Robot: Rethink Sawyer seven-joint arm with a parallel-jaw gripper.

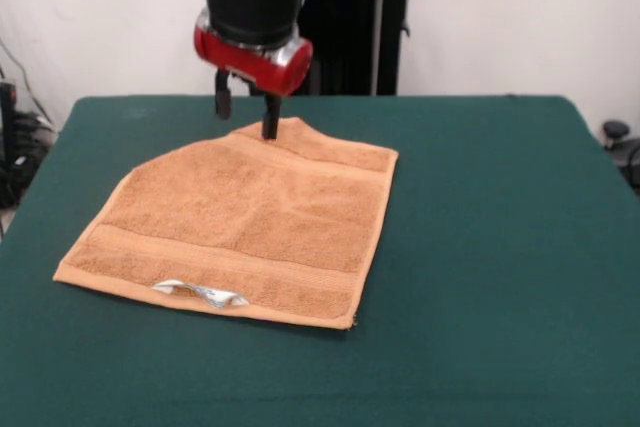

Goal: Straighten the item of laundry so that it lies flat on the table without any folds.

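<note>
The item of laundry (250,217), an orange-tan terry towel, lies spread on the table (480,247) left of centre. Its far left corner is cut off by a diagonal edge, as if folded under, and the far edge rises to a small peak. A white tag (200,294) sticks out at the near hem. My gripper (246,109) hangs over that far peak, open. Both fingers are in the air, clear of the cloth.
A black stand (360,27) rises behind the table's far edge. Cables (15,147) hang off the left side and a black knob (615,132) sits beyond the right edge. Bare green table surrounds the towel, widest on the right.
</note>
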